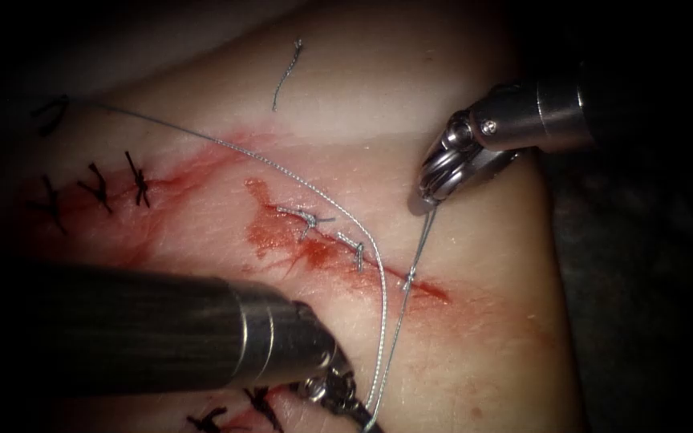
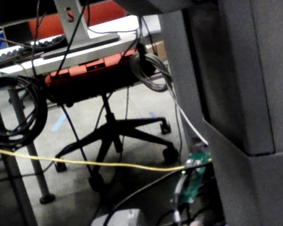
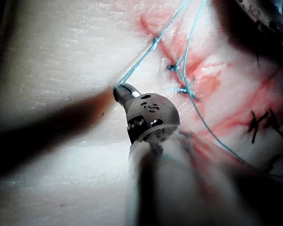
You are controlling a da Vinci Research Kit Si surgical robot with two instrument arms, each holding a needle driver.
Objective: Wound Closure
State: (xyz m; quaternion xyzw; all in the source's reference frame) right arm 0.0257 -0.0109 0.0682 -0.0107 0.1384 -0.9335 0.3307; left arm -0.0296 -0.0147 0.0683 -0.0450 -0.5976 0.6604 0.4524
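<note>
Right tool [image 1: 423, 206] clamped on thread [image 1: 420, 240], taut up from knot at cut [image 1: 338, 248]. Left tool [image 1: 338, 393] low near frame edge, seemingly gripping thread there. Needle location unclear.

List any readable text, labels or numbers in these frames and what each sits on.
"IS" or "15", uncertain: stamped marking on the round metal wrist of the right hand, which is shut on the thin grey thread.
Dark lettering on the metal part of the other tool: too blurred to read.
Nothing readable on the pale tissue or its dark stitches.
</note>
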